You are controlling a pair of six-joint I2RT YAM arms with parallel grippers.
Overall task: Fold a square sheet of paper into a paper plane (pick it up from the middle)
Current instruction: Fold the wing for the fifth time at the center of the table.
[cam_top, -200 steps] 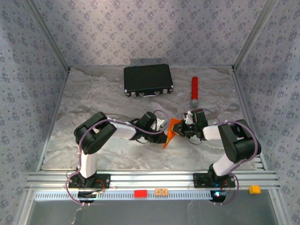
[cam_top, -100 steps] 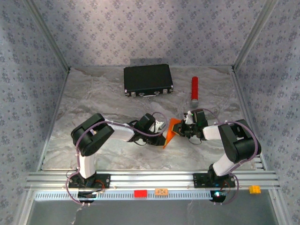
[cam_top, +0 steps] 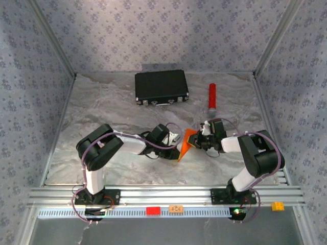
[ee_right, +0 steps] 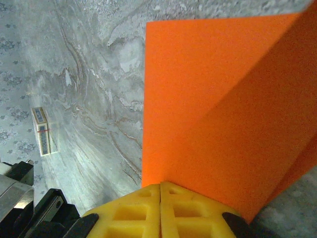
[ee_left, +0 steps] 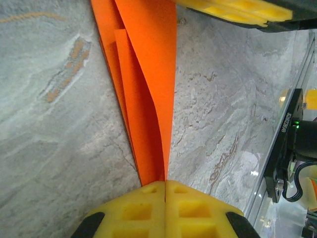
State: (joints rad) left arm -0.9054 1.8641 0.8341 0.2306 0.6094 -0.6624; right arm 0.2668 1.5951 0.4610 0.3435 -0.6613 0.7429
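Note:
The square sheet of paper (cam_top: 186,144) is bright orange and folded into a creased, pointed shape. It is held low at the marble table between both arms. My left gripper (cam_top: 177,141) is shut on its left edge. In the left wrist view the yellow fingertips (ee_left: 148,198) meet, and the paper (ee_left: 146,89) fans out from them in several layers. My right gripper (cam_top: 199,141) is shut on the right side. In the right wrist view its gripper (ee_right: 160,186) pinches a broad orange panel (ee_right: 213,99) with one diagonal crease.
A black case (cam_top: 161,87) lies at the back centre, with a red cylinder (cam_top: 211,97) to its right. Small red (cam_top: 153,210), orange (cam_top: 176,208) and yellow (cam_top: 277,205) blocks sit on the near rail. Patterned walls close in the table on three sides.
The left arm's elbow has drifted slightly to the left. The paper and both grippers stay almost where they were.

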